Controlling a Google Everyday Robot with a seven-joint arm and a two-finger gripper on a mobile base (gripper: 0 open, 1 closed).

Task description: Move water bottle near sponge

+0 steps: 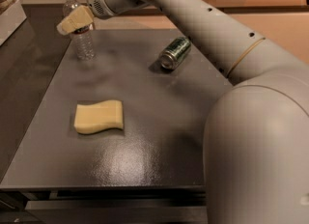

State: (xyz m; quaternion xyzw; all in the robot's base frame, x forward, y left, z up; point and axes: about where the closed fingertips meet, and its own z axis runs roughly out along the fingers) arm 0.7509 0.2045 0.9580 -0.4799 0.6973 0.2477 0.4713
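The water bottle [84, 46], clear and ribbed with a white cap, stands upright at the far left corner of the dark table [159, 121]. My gripper [73, 21] is at the bottle's upper body, overlapping it from the right and hiding its label band. The sponge [98, 116], a pale yellow foam block, lies flat at the table's left middle, well in front of the bottle.
A green metal can [175, 52] lies on its side at the far middle of the table. My arm [203, 30] stretches over the table's right side from the front right. A white box [9, 18] stands off the table at the far left.
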